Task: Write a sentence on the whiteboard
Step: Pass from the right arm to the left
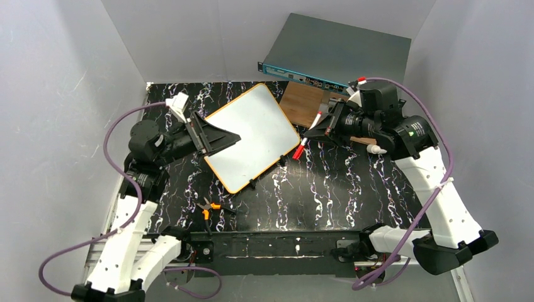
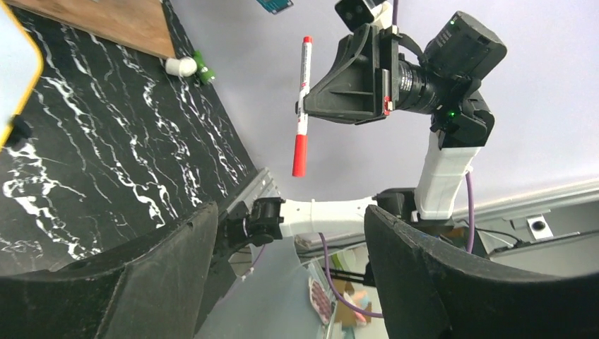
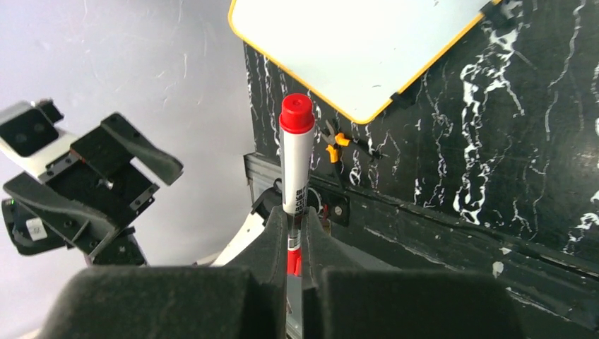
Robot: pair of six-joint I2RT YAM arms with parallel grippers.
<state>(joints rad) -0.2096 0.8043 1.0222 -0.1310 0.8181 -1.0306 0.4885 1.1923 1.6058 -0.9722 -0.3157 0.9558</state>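
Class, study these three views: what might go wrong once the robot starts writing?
1. The marker in the right gripper looks capped, so no ink would reach the whiteboard.
2. The left gripper is open beside the board, not holding it; the board may slide under pressure.

Orange-handled pliers (image 1: pixel 210 208) on black marbled table (image 1: pixel 352 189); wooden board (image 1: pixel 305 104) beside teal-fronted rack unit (image 1: pixel 343 47).

Pliers (image 1: pixel 209 207) lie before the whiteboard (image 1: pixel 252 135), wooden board (image 1: pixel 302 104) to the right of it.
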